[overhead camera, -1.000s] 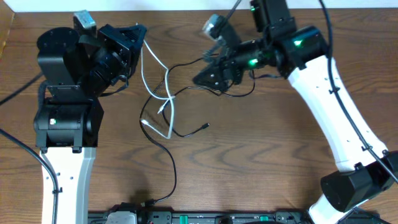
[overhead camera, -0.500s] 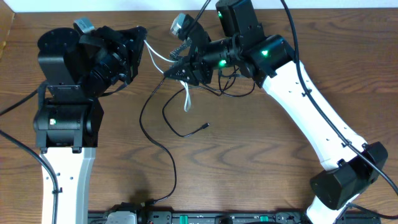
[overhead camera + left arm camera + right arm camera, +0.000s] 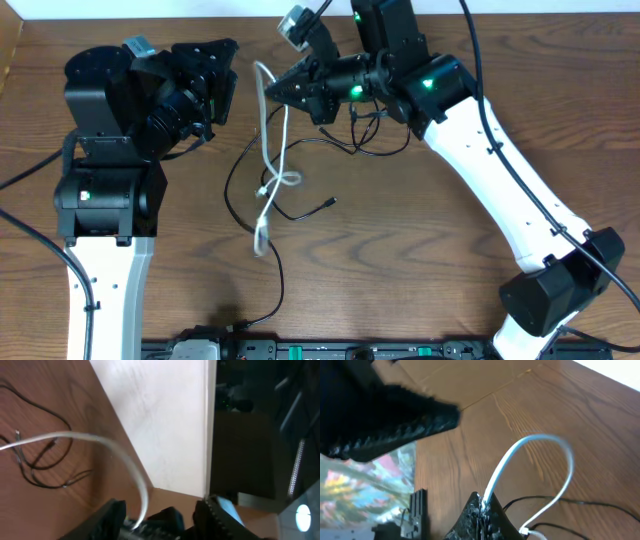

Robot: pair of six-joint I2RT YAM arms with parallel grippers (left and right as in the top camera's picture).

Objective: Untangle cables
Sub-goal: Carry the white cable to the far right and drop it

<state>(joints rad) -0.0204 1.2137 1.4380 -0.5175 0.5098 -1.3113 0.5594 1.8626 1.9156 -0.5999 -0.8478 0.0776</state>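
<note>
In the overhead view the white cable [image 3: 262,238] arches up near the back of the table and trails down over the black cable [image 3: 279,270], which loops across the wood. My right gripper [image 3: 272,92] is shut on the white cable near its top. The right wrist view shows the white cable [image 3: 540,437] rising out of the closed right gripper [image 3: 482,505], with the black cable [image 3: 590,504] beyond it. My left gripper [image 3: 222,75] is open. In the left wrist view the white cable [image 3: 95,439] curves loosely between the left gripper's [image 3: 160,515] spread jaws, blurred. The black cable [image 3: 45,410] lies further off.
A black equipment strip [image 3: 300,350] runs along the table's front edge. A white wall [image 3: 160,420] stands just behind the table's back edge. Both arm bases take up the table's left and right sides, with thick black arm wires trailing from them.
My left gripper has opened and let go of the white cable. My right gripper has shut on it, and the cable's free length has dropped toward the middle of the table.
</note>
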